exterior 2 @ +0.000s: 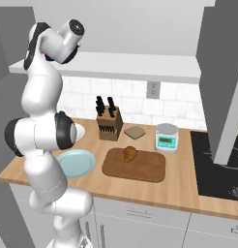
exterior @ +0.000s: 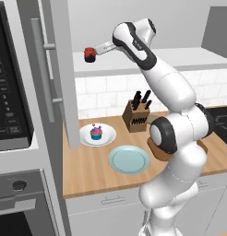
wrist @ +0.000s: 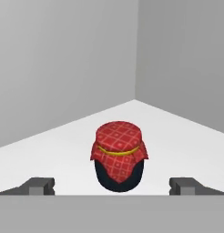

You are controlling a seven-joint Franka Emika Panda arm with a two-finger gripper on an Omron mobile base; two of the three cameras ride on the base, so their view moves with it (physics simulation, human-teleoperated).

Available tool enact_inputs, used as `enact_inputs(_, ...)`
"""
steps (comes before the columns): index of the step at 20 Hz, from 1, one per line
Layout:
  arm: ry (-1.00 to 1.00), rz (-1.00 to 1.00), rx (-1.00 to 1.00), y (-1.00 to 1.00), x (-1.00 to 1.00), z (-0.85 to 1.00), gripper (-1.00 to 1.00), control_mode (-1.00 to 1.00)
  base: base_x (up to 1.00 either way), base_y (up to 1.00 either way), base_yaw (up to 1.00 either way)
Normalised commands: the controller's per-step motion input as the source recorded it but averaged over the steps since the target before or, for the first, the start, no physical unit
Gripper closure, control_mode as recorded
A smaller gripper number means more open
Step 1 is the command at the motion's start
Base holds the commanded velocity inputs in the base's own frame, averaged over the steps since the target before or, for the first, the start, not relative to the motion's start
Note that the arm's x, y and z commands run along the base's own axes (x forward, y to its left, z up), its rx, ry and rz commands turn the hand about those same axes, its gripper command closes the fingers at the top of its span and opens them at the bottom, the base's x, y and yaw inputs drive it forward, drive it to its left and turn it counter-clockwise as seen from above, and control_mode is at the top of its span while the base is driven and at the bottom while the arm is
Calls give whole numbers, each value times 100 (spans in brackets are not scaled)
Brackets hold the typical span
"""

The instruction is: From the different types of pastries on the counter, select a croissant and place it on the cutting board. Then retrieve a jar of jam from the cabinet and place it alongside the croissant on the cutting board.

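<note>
You have the small golden-brown croissant resting on the dark brown wooden cutting board, so what remains is the red-cloth-topped jam jar, standing on the cabinet's white shelf between your spread gripper tips, ungrasped.

The counter bears the cutting board, two plates, a knife block.

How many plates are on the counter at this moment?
2. A white plate holding the cupcake sits near the open cabinet door; a light blue plate, bare, lies in front of it, left of the cutting board. The arm may hide others.
</note>
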Motion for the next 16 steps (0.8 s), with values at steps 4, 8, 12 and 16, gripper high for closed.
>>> enact_inputs(4, 0, 0, 0, -1, 9, -3, -100, -100, 0, 0, 0)
enact_inputs(8, 0, 0, 0, 2, 3, -10, -100, -100, 0, 0, 0)
enact_inputs(12, 1, 0, 0, 16, 20, -12, -100, -100, 0, 0, 0)
enact_inputs(16, 0, 0, 0, 13, 27, -6, -100, -100, 0, 0, 0)
